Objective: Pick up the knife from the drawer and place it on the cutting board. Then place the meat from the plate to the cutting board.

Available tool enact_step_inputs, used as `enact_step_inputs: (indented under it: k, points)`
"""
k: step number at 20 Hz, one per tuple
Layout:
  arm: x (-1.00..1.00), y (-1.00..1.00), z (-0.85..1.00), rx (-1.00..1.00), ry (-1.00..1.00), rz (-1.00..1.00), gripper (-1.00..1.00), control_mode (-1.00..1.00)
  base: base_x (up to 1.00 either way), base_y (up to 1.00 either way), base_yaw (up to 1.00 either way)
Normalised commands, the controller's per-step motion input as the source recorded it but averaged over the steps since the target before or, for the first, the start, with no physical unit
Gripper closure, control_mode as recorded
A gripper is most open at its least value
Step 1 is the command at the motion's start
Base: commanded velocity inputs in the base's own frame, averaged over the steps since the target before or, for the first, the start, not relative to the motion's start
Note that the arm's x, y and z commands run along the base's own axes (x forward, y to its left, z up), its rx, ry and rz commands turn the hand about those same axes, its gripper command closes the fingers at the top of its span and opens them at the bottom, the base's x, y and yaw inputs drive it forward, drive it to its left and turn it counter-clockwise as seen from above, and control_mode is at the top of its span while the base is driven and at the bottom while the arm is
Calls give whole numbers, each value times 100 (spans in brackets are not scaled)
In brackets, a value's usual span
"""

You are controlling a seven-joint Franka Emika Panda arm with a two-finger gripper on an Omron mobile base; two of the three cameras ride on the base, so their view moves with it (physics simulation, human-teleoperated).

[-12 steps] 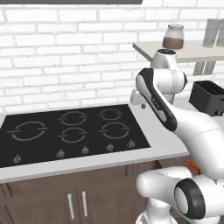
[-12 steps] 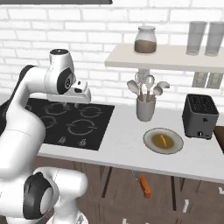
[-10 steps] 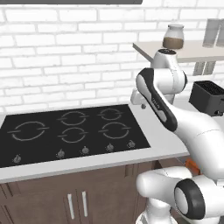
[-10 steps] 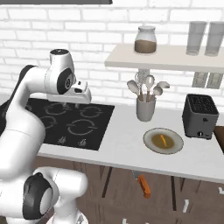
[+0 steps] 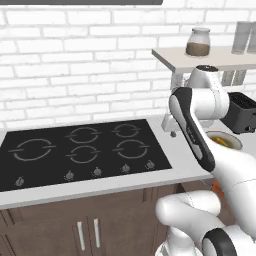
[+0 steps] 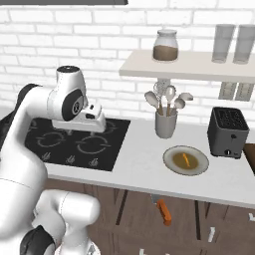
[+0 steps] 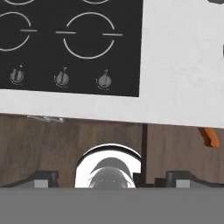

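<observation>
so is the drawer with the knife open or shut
Open: in the right base view the knife lies in plain sight inside the drawer, pulled out below the counter's front edge.

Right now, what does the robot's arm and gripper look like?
The arm is glossy white with rounded links and dark grey joint sections, one round dark cap at its wrist. The gripper has two small dark grey finger tips. No cables show.

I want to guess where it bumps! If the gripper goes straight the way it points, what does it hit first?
Probably the robot's own white base below the gripper. The cabinet front lies just beyond it. Depth is hard to judge.
</observation>
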Motion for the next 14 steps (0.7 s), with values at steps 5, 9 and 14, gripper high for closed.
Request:
enact_step_inputs:
  k: [5,9,14]
  points:
    - [-55,0,-47,-2,1,0,-100,-100,0,0,0]
    - [-48,16,-71,-8,0,0,-100,-100,0,0,0]
    - [-24,6,-31,-4,0,0,-100,100,-41,5,0]
